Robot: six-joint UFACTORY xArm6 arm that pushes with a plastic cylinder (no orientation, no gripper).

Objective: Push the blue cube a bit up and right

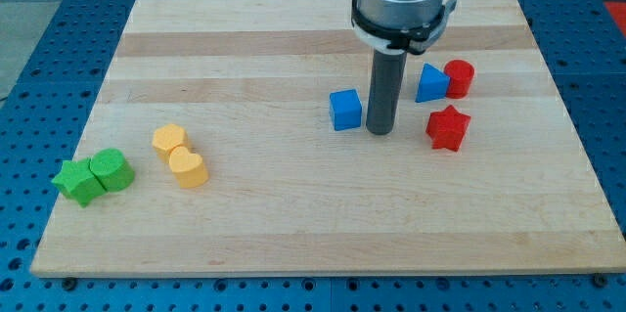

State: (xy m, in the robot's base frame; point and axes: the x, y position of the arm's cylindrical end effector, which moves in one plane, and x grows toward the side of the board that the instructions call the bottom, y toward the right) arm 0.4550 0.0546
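Observation:
The blue cube (345, 110) sits on the wooden board (293, 224) a little right of the middle. My tip (380, 132) stands just to the cube's right and slightly lower, with a narrow gap between them. The rod rises from there to the arm's grey end at the view's top.
A blue triangular block (430, 84) touches a red cylinder (459, 77) to the right of my rod. A red star (448, 127) lies below them. A yellow hexagon (168, 140) and a yellow heart (188, 167) lie at the left. A green star (77, 182) and a green block (112, 169) lie at the far left.

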